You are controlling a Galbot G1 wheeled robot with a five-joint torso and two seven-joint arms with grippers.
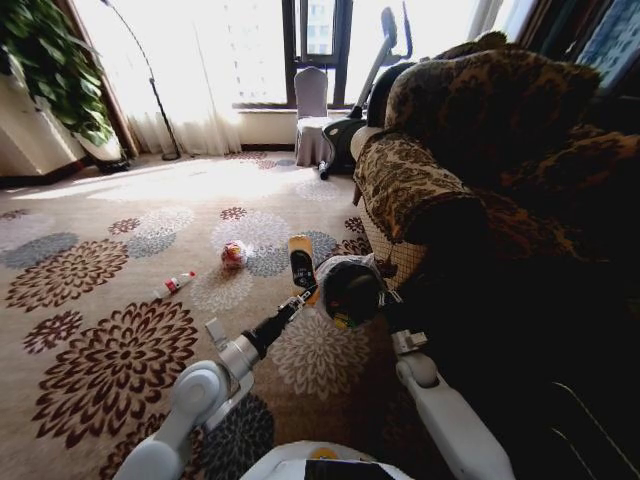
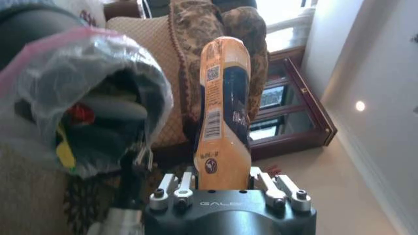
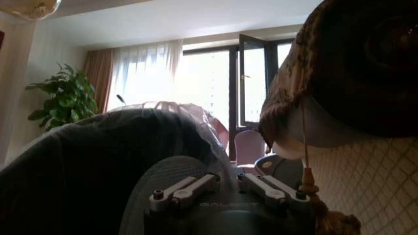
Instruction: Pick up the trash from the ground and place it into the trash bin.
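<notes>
One big patterned armchair (image 1: 470, 130) fills the upper right of my head view, and one flowered carpet (image 1: 110, 290) covers the floor across the left and centre. One leafy plant (image 1: 50, 60) stands in the upper left corner, and one pale chair (image 1: 312, 110) sits by the window at top centre.

One trash bin (image 1: 350, 290) is near the centre of the head view, tipped so its mouth faces me, its plastic liner ruffled round the rim. My right gripper (image 3: 228, 188) is at its wall; in the right wrist view the dark lined side of the bin fills the lower left, pressed up against my fingers, and they are closed. Inside the bin, in the left wrist view, I can make out something red and something yellow.

One orange bottle (image 2: 223, 112) with a dark label and a barcode is pinched at its lower end between the fingers of my left gripper (image 2: 222, 183), held level just beside the bin's mouth (image 2: 98, 107).

Two pieces of litter lie on the carpet left of centre: one red-and-white wad (image 1: 234, 254), and farther left one small red-capped bottle (image 1: 175, 284) on its side, well apart from the bin.
</notes>
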